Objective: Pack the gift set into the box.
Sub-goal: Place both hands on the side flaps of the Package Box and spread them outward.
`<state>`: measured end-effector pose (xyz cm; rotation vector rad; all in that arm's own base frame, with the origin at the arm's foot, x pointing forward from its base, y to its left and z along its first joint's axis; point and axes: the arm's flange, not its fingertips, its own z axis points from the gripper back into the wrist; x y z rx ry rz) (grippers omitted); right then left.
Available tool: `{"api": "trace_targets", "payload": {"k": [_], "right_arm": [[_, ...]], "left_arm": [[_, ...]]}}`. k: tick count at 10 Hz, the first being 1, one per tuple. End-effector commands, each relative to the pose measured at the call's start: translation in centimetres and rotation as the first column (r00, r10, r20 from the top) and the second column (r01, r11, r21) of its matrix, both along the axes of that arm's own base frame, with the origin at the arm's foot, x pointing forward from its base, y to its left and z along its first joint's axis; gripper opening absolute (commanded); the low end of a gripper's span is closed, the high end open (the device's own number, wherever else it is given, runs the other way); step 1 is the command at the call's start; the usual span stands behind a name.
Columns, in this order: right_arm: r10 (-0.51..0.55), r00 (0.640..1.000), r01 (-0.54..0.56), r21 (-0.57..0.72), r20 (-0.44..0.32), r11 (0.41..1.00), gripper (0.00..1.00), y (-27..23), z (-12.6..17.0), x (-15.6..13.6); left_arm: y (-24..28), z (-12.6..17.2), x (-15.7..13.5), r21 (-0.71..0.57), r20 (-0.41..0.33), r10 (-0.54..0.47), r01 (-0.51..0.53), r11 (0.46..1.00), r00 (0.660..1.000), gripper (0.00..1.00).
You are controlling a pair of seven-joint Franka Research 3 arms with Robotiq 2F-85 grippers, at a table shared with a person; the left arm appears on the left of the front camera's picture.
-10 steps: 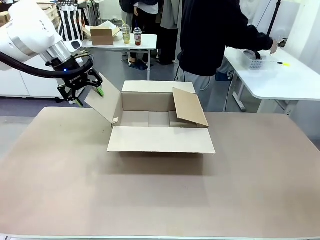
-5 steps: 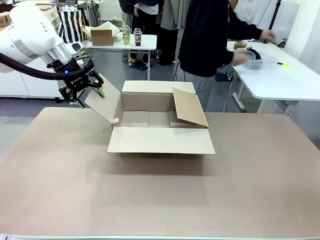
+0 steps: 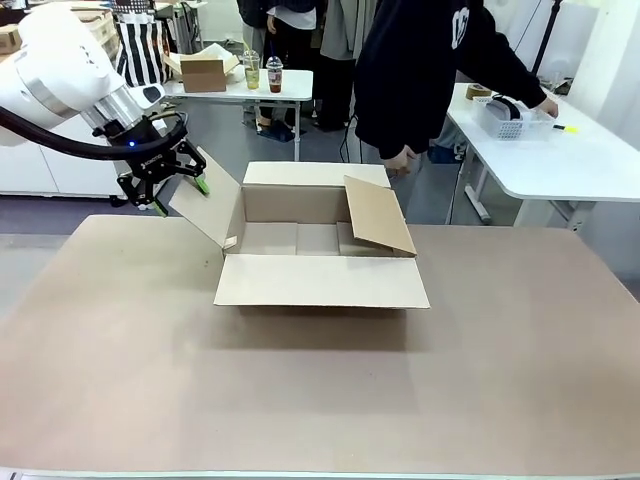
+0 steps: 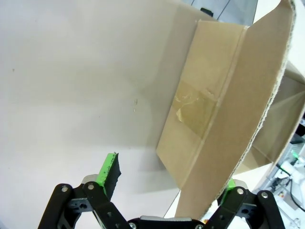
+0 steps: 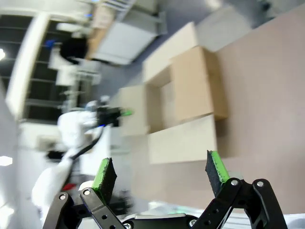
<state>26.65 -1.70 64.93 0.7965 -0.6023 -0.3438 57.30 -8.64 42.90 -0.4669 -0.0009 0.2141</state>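
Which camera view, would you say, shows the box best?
The front view: the whole box lies open, four flaps and inside visible. The left wrist view shows one taped wall and a flap close up; the right wrist view blurs it.

No lettering can be read; a white mark point(image 3: 461, 15) on the person's dark top point(image 3: 415, 75) is illegible.
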Motion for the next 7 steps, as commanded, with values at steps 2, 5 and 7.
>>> {"api": "trace_targets", "payload": {"k": [2, 5, 7], "right_arm": [[0.092, 0.980, -0.154, -0.386, -0.175, 0.910, 1.00, 12.3, 2.2, 8.4], [0.217, 0.929, -0.357, -0.566, -0.300, 0.743, 1.00, 22.8, -3.8, 14.2], [0.275, 0.906, -0.416, -0.564, -0.322, 0.713, 1.00, 26.9, -7.7, 14.0]], "left_arm": [[0.2, 0.3, -0.2, 0.010, 0.003, 0.002, -0.002, 1.000, 1.000, 1.00], [0.2, 0.3, -0.2, 0.010, 0.003, 0.002, -0.002, 1.000, 1.000, 1.00], [0.2, 0.3, -0.2, 0.010, 0.003, 0.002, -0.002, 1.000, 1.000, 1.00]]}}
